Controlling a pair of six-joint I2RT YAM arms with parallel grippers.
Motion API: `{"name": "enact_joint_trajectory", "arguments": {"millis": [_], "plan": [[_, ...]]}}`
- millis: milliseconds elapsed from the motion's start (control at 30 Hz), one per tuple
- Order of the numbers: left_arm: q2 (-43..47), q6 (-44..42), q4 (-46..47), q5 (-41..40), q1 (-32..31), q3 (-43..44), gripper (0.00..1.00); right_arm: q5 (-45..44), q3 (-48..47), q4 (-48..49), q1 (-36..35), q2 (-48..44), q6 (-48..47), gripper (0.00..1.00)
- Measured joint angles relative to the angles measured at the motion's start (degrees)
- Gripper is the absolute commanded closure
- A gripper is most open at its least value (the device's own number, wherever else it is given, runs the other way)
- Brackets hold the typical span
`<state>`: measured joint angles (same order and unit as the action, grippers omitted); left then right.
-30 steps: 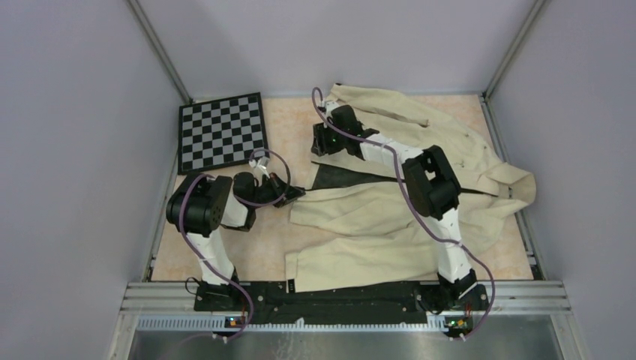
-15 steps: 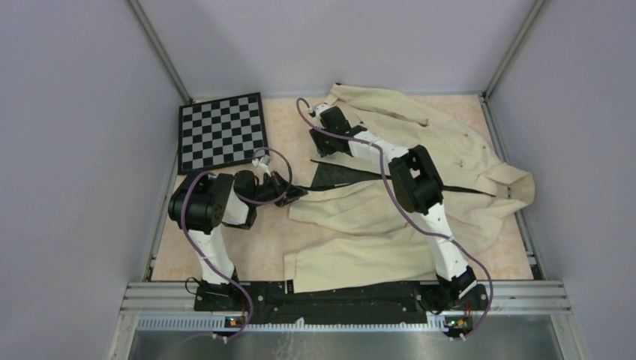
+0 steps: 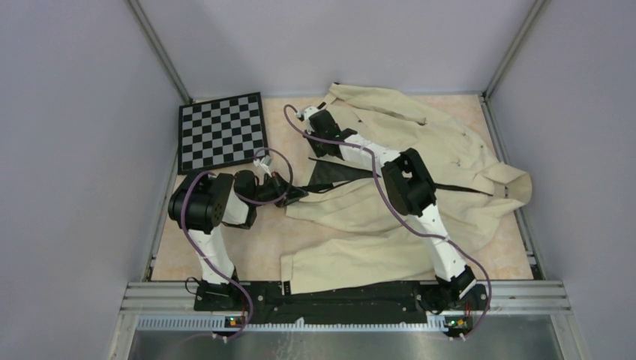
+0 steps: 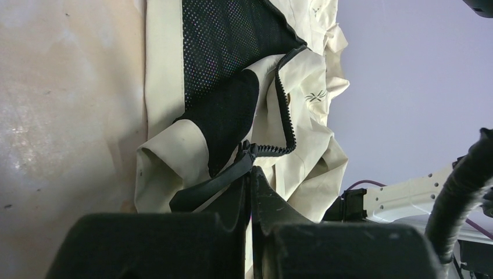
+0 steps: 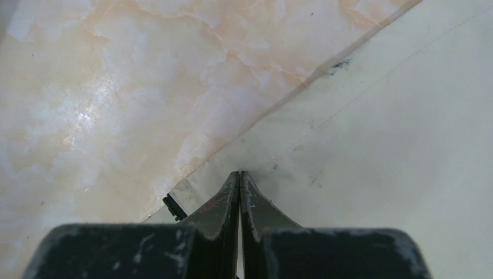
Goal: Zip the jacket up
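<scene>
The cream jacket [image 3: 375, 225] lies spread across the table's right half, front open at its left end, with black mesh lining [image 4: 227, 40] showing. Its dark zipper [image 3: 457, 187] runs left to right; a starburst mark [image 4: 314, 96] sits beside the teeth. My left gripper [image 3: 298, 192] is shut on the near panel's zipper end [image 4: 261, 149], where a black strip hangs at the fingertips. My right gripper [image 3: 318, 148] is shut on the far panel's hem [image 5: 279, 145], its tips pressed together on the cream cloth next to a small black zipper end [image 5: 172, 206].
A black-and-white checkerboard [image 3: 222, 131] lies at the table's far left corner. Marbled tabletop [image 3: 225, 240] shows left of the jacket. Grey walls with metal rails enclose the table. The right arm stretches over the jacket's middle.
The right gripper has closed onto the far panel's hem, and the right arm has swung left. The jacket's right side has slid slightly left. The left gripper stays put.
</scene>
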<state>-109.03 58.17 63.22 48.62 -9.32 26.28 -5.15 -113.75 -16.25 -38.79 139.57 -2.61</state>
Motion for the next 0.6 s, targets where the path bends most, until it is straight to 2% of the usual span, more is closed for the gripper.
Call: {"name": "enact_joint_trajectory", "arguments": {"millis": [67, 100, 133, 267, 333, 467, 600], "plan": [[-0.1, 0.0, 0.0, 0.2, 0.0, 0.2, 1.00, 0.7, 0.0, 0.0, 0.0, 0.0, 0.0, 1.00], [-0.2, 0.0, 0.0, 0.2, 0.0, 0.4, 1.00, 1.1, 0.0, 0.0, 0.0, 0.0, 0.0, 0.96], [-0.3, 0.0, -0.2, 0.3, 0.0, 0.6, 1.00, 1.5, 0.0, -0.1, 0.1, 0.0, 0.0, 0.90], [-0.3, -0.5, -0.6, 0.3, 0.0, 1.3, 1.00, 3.4, 0.7, -1.0, 0.3, -0.9, 0.5, 0.55], [-0.3, -1.0, -1.4, 0.2, -0.1, 1.7, 1.00, 4.5, 3.3, -0.7, 0.3, -2.5, 0.8, 0.45], [-0.2, -1.2, -2.3, -0.1, -0.1, 2.1, 1.00, 5.5, 6.2, -1.0, 0.3, -4.6, 0.8, 0.39], [-0.3, -0.8, -2.2, 0.0, -0.2, 2.1, 1.00, 4.9, 6.0, -1.2, 0.3, -4.4, 0.7, 0.39]]}}
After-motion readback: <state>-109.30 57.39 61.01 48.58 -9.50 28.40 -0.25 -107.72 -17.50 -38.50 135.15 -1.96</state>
